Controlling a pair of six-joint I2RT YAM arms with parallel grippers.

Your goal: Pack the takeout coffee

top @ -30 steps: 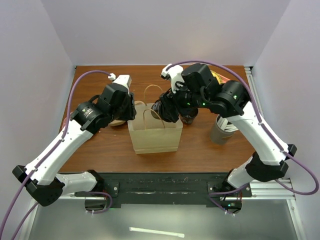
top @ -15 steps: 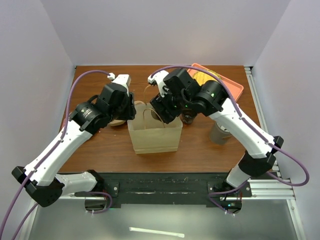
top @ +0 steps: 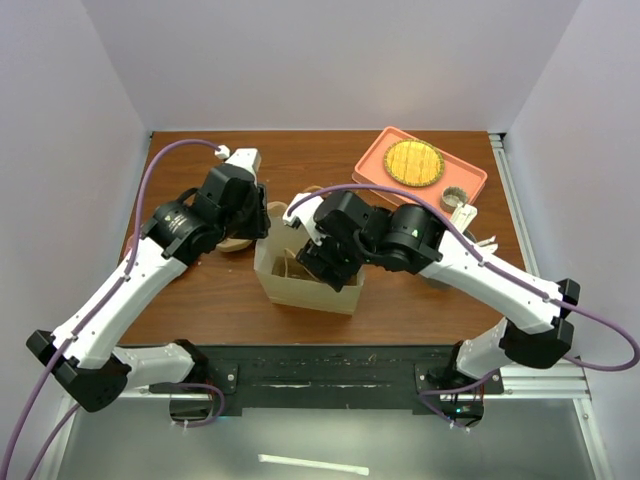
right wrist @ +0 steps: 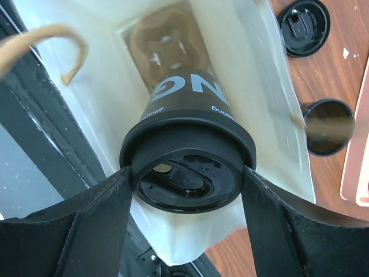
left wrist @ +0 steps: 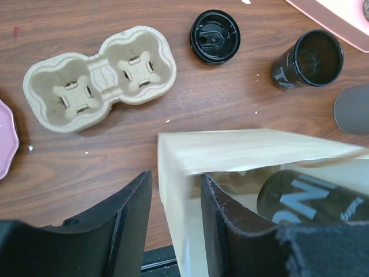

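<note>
Paper bag stands open on the bench, near its front edge and between the two arms.

Right tool: jaws wide and closed on the takeout coffee, one finger on each side of the black lid rim. The cup is tilted and lidded. It sits within the mouth of the bag with the paper walls around its body. Contact with the bag floor cannot be confirmed. A tan moulded shape lies on the bag floor beneath the cup; what it is cannot be told.

Left tool: jaws partly apart, astride the bag's left wall at the top edge, one finger outside and one over the interior. Whether they press the paper cannot be told.

Behind the bag, on bare bench:
- Pulp cup carrier, to the left rear, both wells empty.
- Loose black lid, lying flat directly behind the bag.
- Second black cup, to the right of that lid, upright and without a lid; nothing can be made out in its dark interior.
- Grey cup, just right of the bag, only partly in view; white utensils stick out of it.

Pink tray, to the right rear of the bag, carries a round yellow woven disc. A small open container stands at the tray's near right corner; contents unclear.

A pink plate edge shows to the left of the carrier.
</note>
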